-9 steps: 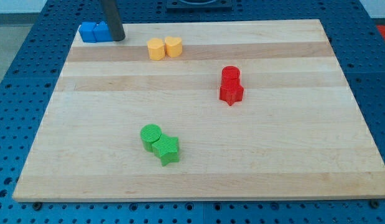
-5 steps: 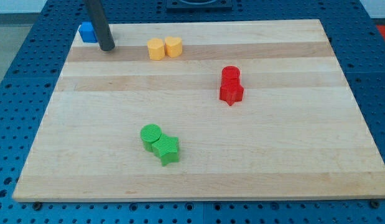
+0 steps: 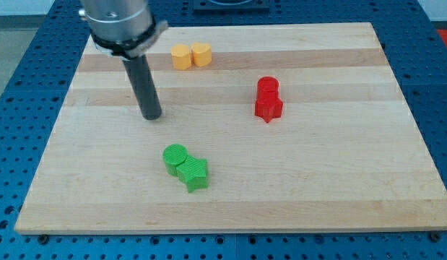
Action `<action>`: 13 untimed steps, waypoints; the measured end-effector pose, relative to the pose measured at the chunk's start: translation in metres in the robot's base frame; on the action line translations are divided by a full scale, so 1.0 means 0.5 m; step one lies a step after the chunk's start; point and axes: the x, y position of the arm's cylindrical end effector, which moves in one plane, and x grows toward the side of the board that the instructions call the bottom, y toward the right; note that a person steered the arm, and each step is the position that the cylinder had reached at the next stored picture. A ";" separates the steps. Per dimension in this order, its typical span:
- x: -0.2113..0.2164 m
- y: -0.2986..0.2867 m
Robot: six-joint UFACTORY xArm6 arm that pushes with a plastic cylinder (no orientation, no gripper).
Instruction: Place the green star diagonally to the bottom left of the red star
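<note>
The green star (image 3: 193, 174) lies low on the wooden board (image 3: 317, 180), touching a green cylinder (image 3: 175, 157) at its upper left. The red star (image 3: 268, 107) lies right of centre, touching a red cylinder (image 3: 267, 87) just above it. My tip (image 3: 152, 115) stands on the board above and a little left of the green blocks, and well to the left of the red star. It touches no block.
Two yellow blocks (image 3: 191, 55) sit side by side near the view's top, right of my arm's body (image 3: 118, 22). The blue blocks at the top left are hidden behind the arm.
My tip has moved from the top left corner by the blue blocks down and to the right toward the green blocks. No block has moved.
</note>
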 end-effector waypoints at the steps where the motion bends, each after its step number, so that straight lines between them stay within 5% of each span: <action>1: 0.015 -0.100; 4: 0.207 -0.065; 5: 0.215 0.025; 7: 0.302 0.026; 10: 0.189 0.260; 13: 0.213 0.132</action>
